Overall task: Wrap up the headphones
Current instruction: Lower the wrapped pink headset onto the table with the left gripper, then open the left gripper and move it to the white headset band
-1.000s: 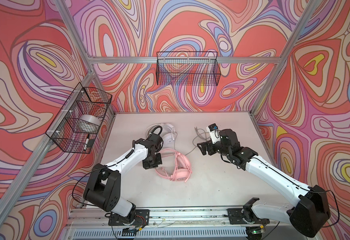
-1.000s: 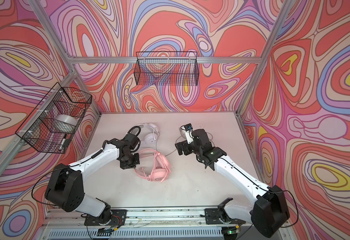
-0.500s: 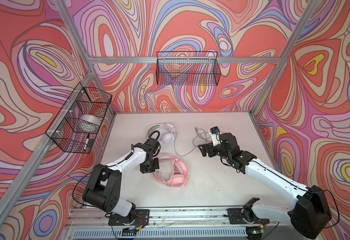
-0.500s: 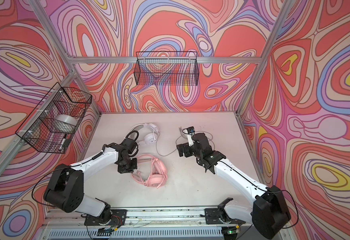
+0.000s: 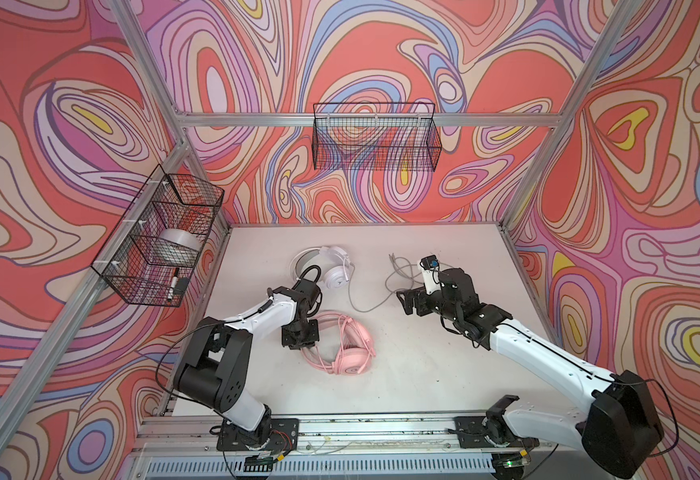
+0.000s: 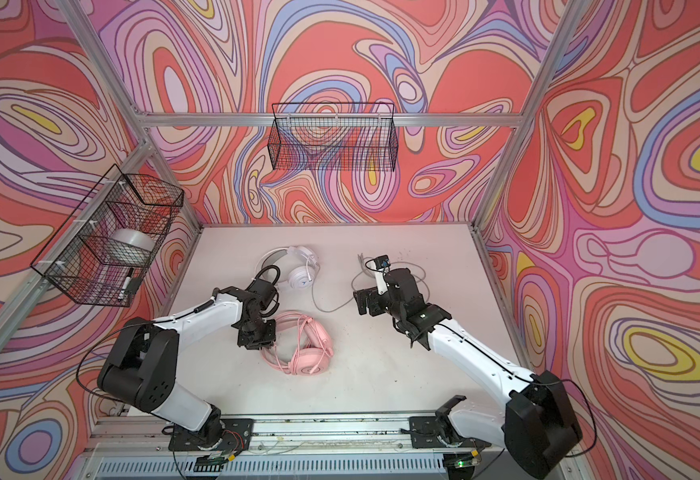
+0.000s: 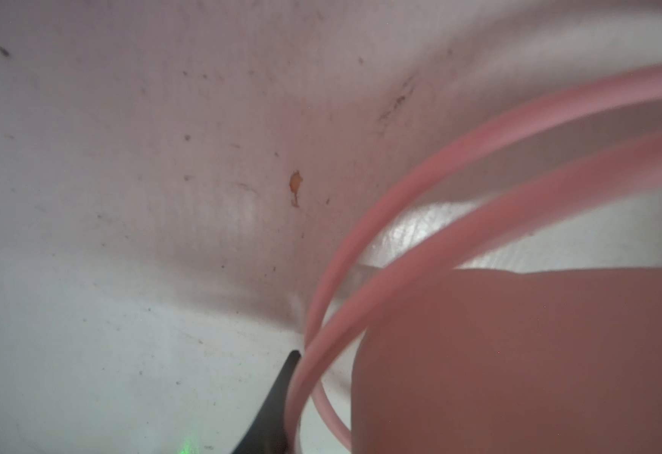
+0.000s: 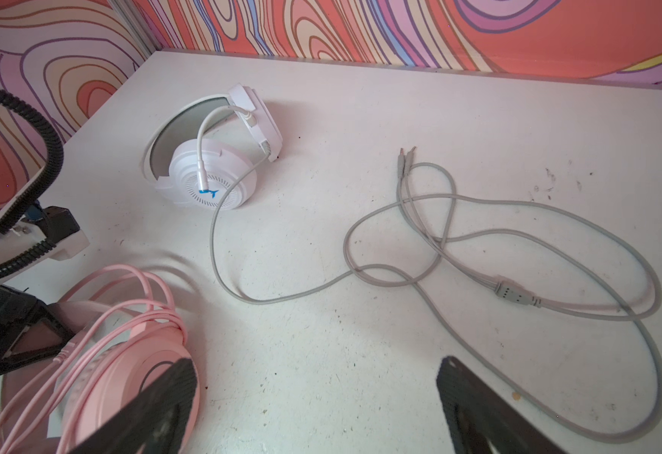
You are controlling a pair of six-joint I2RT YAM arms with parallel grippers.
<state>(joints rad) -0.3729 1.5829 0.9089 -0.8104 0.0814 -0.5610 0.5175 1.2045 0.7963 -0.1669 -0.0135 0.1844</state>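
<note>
The pink headphones lie near the table's middle front with their pink cable looped over them. My left gripper points down at their left edge. In the left wrist view only one black finger shows, with pink cable strands running against it; the other finger is hidden behind a pink body. The white headphones lie farther back, their grey cable trailing loose to the right. My right gripper hovers open and empty beside that cable.
A black wire basket on the left wall holds a tape roll and a marker. Another wire basket hangs on the back wall. Aluminium frame posts stand at the table's corners, and a rail runs along the front.
My left gripper has drawn back toward the front edge, and the pink headphones have slid with it. The right gripper has shifted only slightly and stays open.
</note>
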